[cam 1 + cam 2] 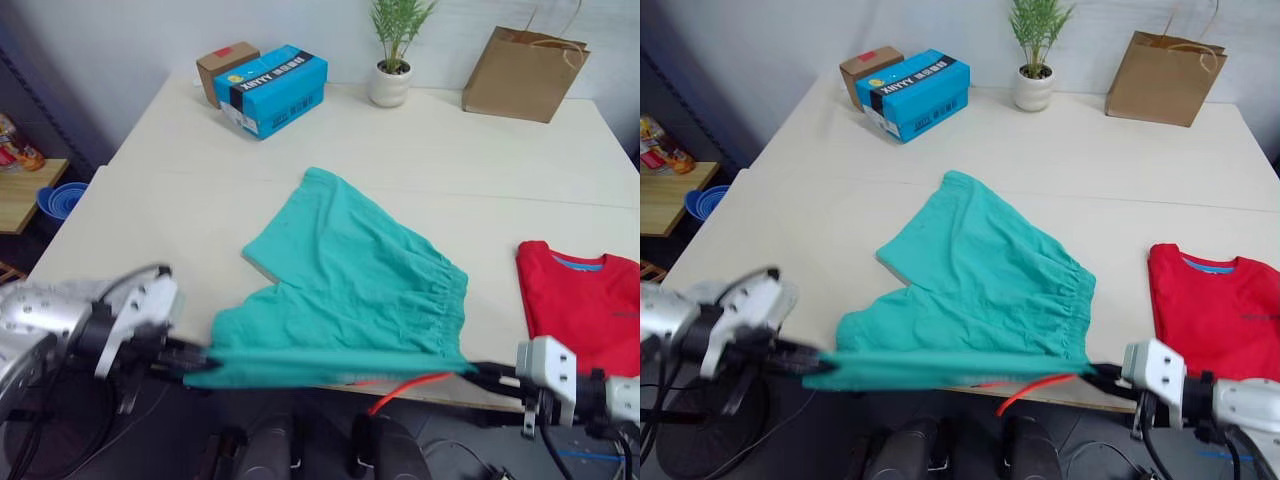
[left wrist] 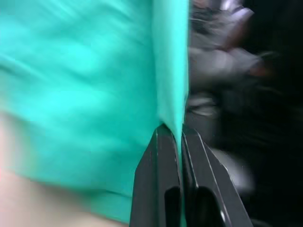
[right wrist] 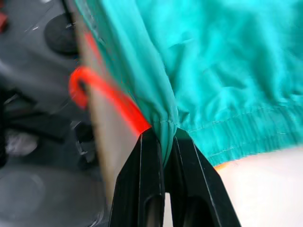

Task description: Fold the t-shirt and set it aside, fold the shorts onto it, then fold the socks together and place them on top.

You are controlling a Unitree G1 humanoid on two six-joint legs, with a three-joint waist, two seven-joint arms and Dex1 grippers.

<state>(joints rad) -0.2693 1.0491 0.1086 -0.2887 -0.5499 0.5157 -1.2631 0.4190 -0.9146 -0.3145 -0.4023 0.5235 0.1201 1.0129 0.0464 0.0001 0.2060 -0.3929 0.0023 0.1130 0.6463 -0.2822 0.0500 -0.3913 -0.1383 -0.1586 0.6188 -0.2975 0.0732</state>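
The teal-green shorts [image 1: 350,285] lie spread across the pale surface [image 1: 200,190], their near edge lifted off it and pulled into a taut band just past the surface's front edge. The left pincer [image 1: 195,357] is clamped on the leg-hem end of that band, its two black fingers [image 2: 156,189] pressed flat together with the fabric pinched between them in the left wrist view. The right pincer [image 1: 485,375] grips the opposite end at the gathered waistband, its fingers [image 3: 142,189] closed tight on a bunched fold of the cloth, and the neon orange drawstring [image 1: 405,390] loops down from the waistband just beside that grip, hanging below the surface's edge. The far leg of the shorts points away toward the back of the surface. The bright red t-shirt [image 1: 590,305] rests flat on the surface to the right of the shorts, near the waistband but apart from it, with its blue neck label [image 1: 578,265] showing. Well beyond the shorts, along the back of the surface, stand a blue carton [image 1: 272,88] touching a small brown box [image 1: 222,62], a potted plant in a white pot [image 1: 392,55], and a brown paper bag [image 1: 524,72] at the far right.
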